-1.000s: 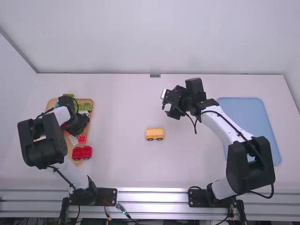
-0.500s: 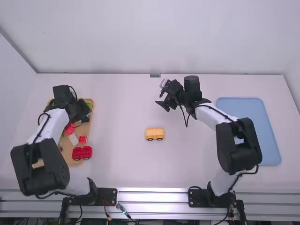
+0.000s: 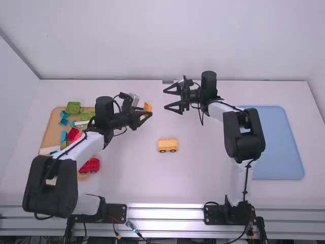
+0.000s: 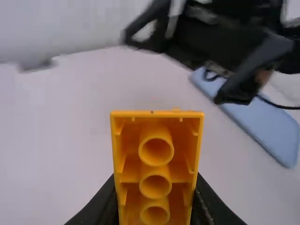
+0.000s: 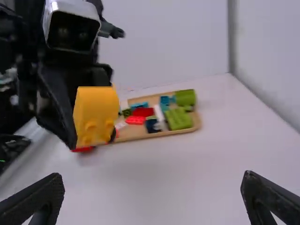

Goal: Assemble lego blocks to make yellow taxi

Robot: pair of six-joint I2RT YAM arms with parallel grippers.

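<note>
In the high view my left gripper [image 3: 144, 115] is above the table left of the middle, holding an orange-yellow block [image 3: 148, 107]. The left wrist view has the left gripper [image 4: 156, 206] shut on this block [image 4: 123, 154], its hollow underside with round tubes facing the camera. My right gripper [image 3: 171, 98] faces it from the right, its fingers spread with nothing between them; in the right wrist view this gripper [image 5: 152, 192] is wide open, and the studded block [image 5: 96, 110] shows beyond it. A yellow wheeled base [image 3: 167, 146] rests on the table nearer the arm bases.
A wooden tray [image 3: 50, 136] of green, blue, red and white blocks lies at the left, partly under the left arm. A red wheeled piece [image 3: 90, 166] is by its near end. A blue mat [image 3: 282, 142] lies at the right.
The left gripper has come from the tray toward the middle, now with the yellow block in it. The right gripper has turned and shifted slightly left, and its fingers now show spread. The yellow base stayed put.
</note>
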